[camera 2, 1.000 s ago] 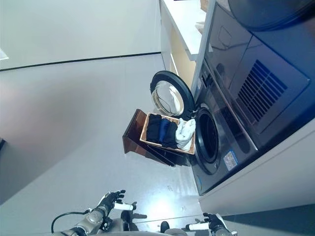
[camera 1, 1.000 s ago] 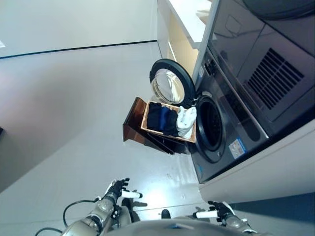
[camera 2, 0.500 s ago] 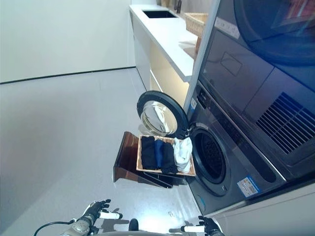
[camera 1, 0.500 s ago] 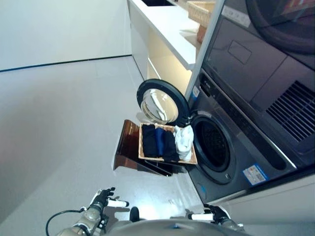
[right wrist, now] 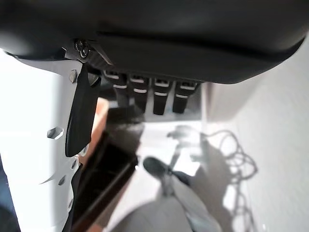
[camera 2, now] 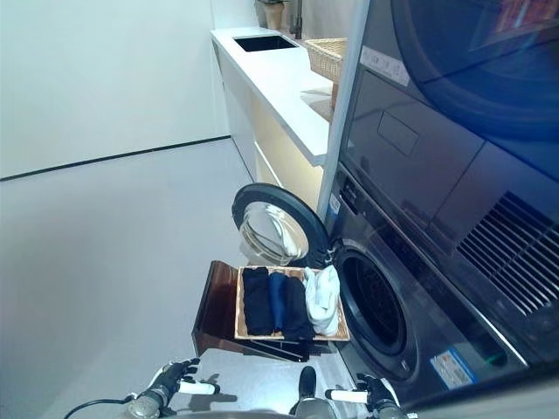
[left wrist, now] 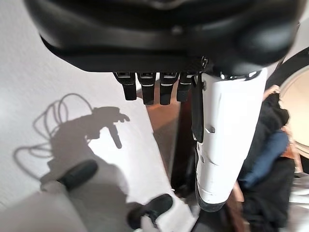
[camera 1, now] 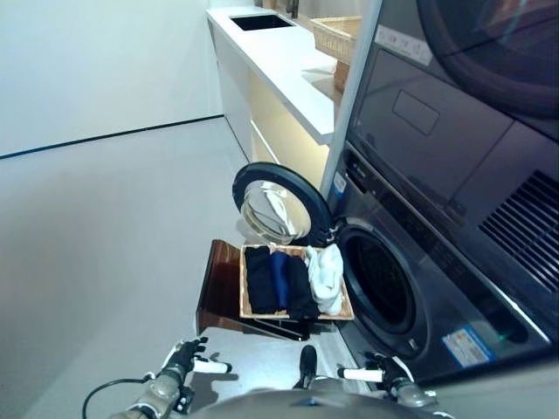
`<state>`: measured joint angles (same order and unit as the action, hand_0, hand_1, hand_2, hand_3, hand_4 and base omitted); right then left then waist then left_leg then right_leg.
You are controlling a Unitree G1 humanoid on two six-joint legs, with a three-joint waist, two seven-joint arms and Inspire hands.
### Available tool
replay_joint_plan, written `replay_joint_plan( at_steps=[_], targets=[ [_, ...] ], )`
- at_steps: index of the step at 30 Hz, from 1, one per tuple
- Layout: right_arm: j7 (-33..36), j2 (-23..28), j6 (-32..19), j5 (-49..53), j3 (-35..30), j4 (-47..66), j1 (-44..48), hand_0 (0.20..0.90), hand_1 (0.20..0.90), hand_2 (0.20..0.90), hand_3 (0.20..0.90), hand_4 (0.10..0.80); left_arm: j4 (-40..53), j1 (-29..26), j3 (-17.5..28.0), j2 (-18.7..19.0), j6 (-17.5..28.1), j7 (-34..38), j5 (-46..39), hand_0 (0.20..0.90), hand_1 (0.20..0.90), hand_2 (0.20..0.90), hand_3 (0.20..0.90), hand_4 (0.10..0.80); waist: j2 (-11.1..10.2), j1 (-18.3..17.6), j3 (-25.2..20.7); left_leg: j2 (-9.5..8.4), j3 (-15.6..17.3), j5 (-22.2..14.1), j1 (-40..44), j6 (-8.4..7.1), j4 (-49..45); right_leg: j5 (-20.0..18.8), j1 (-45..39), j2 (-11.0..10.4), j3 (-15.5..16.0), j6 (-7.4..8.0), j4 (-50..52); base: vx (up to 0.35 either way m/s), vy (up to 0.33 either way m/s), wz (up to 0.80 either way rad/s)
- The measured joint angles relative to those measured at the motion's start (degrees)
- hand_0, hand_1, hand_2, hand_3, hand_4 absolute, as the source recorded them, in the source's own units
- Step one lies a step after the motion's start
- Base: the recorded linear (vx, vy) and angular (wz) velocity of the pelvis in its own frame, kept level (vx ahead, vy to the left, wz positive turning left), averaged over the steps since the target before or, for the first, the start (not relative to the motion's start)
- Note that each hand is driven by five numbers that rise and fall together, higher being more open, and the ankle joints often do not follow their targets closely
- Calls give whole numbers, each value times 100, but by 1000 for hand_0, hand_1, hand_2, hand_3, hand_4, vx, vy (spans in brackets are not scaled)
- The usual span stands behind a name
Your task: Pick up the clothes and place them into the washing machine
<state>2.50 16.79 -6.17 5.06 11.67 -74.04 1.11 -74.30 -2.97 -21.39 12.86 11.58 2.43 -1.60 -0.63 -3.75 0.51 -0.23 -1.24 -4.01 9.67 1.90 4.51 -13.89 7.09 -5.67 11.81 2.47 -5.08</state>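
Clothes (camera 1: 288, 279): we see dark and blue pieces folded side by side in a wicker basket (camera 1: 244, 292), with a white piece (camera 1: 327, 274) bunched at the end nearest the drum.
Basket: it rests on a dark wooden stand (camera 1: 218, 288) on the floor, just beside the washing machine (camera 1: 410, 288), whose door (camera 1: 275, 202) is swung wide.
Handling: we judge the cloth soft, light and floppy; it should sag and trail when lifted, and folded layers may separate.
Where to hold: we would pinch a thick bunch at the middle of a piece, starting with the white one.
Left hand (camera 1: 185, 359): low, well apart from the basket, fingers relaxed, holding nothing.
Right hand (camera 1: 384, 372): low by the machine front, fingers likewise slack and empty.
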Motion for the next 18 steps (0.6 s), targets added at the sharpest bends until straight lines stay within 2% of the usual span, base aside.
replay_joint_plan(
  at_steps=[1, 4, 5, 6, 7, 8, 9, 10, 11, 12, 13, 14, 15, 16, 17, 18],
  targets=[
    [2, 65, -1, 2, -7, 13, 19, 900, 900, 900, 900, 800, -1, -1, -5, -67, 2, 2, 0, 900, 900, 900, 900, 800, 89, 6, -64, 146, -20, -69, 21, -75, -84, 80, -96, 153, 21, -132, -7, 146, -156, 36],
    [14, 101, -16, 20, -11, 112, 217, 900, 900, 900, 900, 800, -17, -72, -4, -82, 8, -4, 12, 900, 900, 900, 900, 800, 21, 89, -101, 204, 37, -262, -290, -368, -958, 201, -223, 259, -1, -253, 2, 62, -149, 8],
    [18, 84, -33, 92, -25, 137, 293, 900, 900, 900, 900, 800, -141, -218, -24, -85, 0, -2, 15, 900, 900, 900, 900, 800, -97, 120, -47, 200, 88, -461, -800, -702, -2146, 271, -323, 199, -13, -302, -2, 64, -176, -9],
    [23, 86, -23, 133, 20, 142, 363, 900, 900, 900, 900, 800, -146, -188, 10, -85, 3, 1, 14, 900, 900, 900, 900, 800, -103, 197, -31, 232, 110, -425, -985, -843, -2700, 348, -404, 316, 1, -388, 31, 45, -111, 6],
    [41, 102, -63, 247, 20, 197, 373, 900, 900, 900, 900, 800, -151, -215, -15, -88, -2, 1, 11, 900, 900, 900, 900, 800, -100, 199, 17, 270, -20, -437, -1381, -1025, -3560, 444, -475, 336, -48, -516, 25, 42, -43, -18],
    [-8, 82, -64, 288, 70, 162, 398, 900, 900, 900, 900, 800, -149, -215, -23, -94, 7, 2, 11, 900, 900, 900, 900, 800, -113, 301, 13, 254, -141, -153, -1637, -1200, -4107, 494, -536, 351, -47, -601, 17, 50, -36, -16],
    [1, 52, -64, 292, 154, 158, 398, 900, 900, 900, 900, 800, -154, -208, -7, -96, 6, 0, 10, 900, 900, 900, 900, 800, -123, 358, 21, 230, -225, 9, -1731, -1278, -4258, 591, -577, 367, -61, -729, 37, 97, -37, -34],
    [0, 16, -63, 330, 247, 144, 408, 900, 900, 900, 900, 800, -155, -217, 1, -101, 5, 1, 8, 900, 900, 900, 900, 800, -145, 380, 40, 240, -309, 212, -1939, -1287, -4572, 635, -570, 361, -79, -795, 23, 146, 0, -14],
    [6, -17, -27, 354, 251, 100, 439, 900, 900, 900, 900, 800, -154, -237, 19, -101, 13, 2, 2, 900, 900, 900, 900, 800, -189, 383, 74, 239, -242, 180, -2083, -1173, -4627, 703, -545, 340, -125, -866, 5, 231, 78, -8],
    [-1, -14, -23, 392, 262, 99, 444, 900, 900, 900, 900, 800, -150, -308, 45, -88, 12, 7, -12, 900, 900, 900, 900, 800, -256, 413, 134, 235, -164, 174, -2120, -1070, -4460, 721, -539, 308, -134, -874, 6, 192, 73, -10],
    [-3, -64, -24, 419, 365, 80, 493, 900, 900, 900, 900, 800, -143, -328, 72, -44, 21, 24, -35, 900, 900, 900, 900, 800, -354, 481, 199, 323, -49, 59, -2022, -910, -3603, 767, -544, 294, -339, -824, 1, 192, 110, -18],
    [-5, -102, -14, 492, 371, 72, 558, 900, 900, 900, 900, 800, -143, -346, 64, -17, 21, 52, -39, 900, 900, 900, 900, 800, -411, 490, 234, 411, 36, 116, -1819, -890, -2594, 803, -507, 312, -378, -851, 7, 147, 96, -19],
    [-6, -115, -15, 507, 381, 71, 616, 900, 900, 900, 900, 800, -143, -380, 50, -17, 16, 53, -51, 900, 900, 900, 900, 800, -396, 498, 298, 538, 27, 194, -1853, -922, -2182, 805, -499, 357, -396, -818, -3, 222, 135, -23],
    [27, -150, -18, 538, 391, 74, 656, 900, 900, 900, 900, 800, -158, -386, 31, -19, 18, 74, -44, 900, 900, 900, 900, 800, -399, 535, 309, 565, -28, 330, -1675, -1000, -1224, 838, -440, 420, -501, -790, 4, 208, 122, -25],
    [46, -157, -19, 623, 398, 59, 682, 900, 900, 900, 900, 800, -168, -391, 20, -40, 15, 89, -59, 900, 900, 900, 900, 800, -381, 580, 329, 534, -97, 396, -1564, -1039, -460, 1036, -391, 485, -648, -591, -8, 184, 117, -24],
    [65, -134, -27, 666, 405, 14, 704, 900, 900, 900, 900, 800, -167, -390, -5, -87, 15, 125, -66, 900, 900, 900, 900, 800, -277, 601, 325, 558, -113, 373, -1589, -1005, -268, 1345, -378, 592, -709, -236, -8, 151, 121, -42]
  ],
)
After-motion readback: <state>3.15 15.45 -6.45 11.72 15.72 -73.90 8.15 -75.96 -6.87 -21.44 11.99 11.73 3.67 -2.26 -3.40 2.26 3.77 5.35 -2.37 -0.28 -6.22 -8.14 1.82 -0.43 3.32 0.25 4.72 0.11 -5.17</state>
